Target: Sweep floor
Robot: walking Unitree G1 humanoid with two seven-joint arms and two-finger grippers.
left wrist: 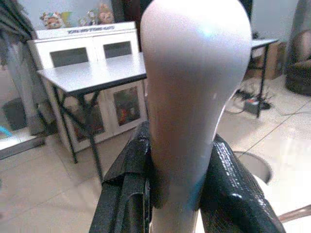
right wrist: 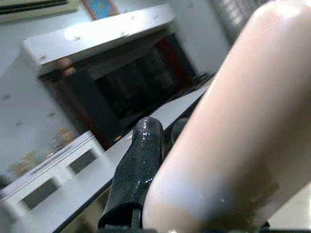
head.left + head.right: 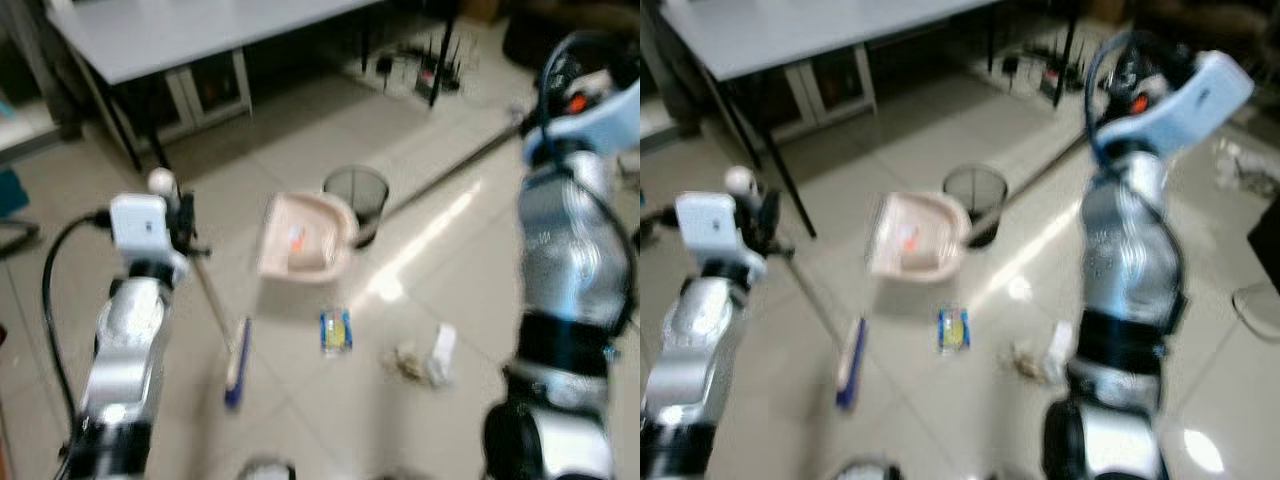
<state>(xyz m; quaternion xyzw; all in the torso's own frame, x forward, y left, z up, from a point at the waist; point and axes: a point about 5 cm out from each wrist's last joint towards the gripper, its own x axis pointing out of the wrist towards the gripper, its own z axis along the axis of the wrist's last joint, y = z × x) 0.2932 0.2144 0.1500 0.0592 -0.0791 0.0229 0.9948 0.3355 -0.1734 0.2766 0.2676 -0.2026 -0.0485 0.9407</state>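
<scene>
Tiled floor [image 3: 300, 420], blue packet [image 3: 335, 331], crumpled litter [image 3: 425, 358], bin [image 3: 357, 197]

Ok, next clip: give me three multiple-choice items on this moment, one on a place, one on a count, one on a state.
1. Where is the dustpan?
A. On the table
B. Above the floor beside the bin
C. Inside the bin

2. How many pieces of litter lie on the floor in front of the dustpan?
A. One
B. Three
C. Six

3. What is the left end effector doing?
A. Hanging open
B. Gripping the broom handle
C. Holding the bin

Answers:
1. B: in the left eye view the dustpan is held above the tiles just in front of the bin, apart from the table.
2. B: a blue-yellow packet, a brown scrap and a white piece show.
3. B: in the left wrist view both fingers clamp the pale broom handle.
</scene>
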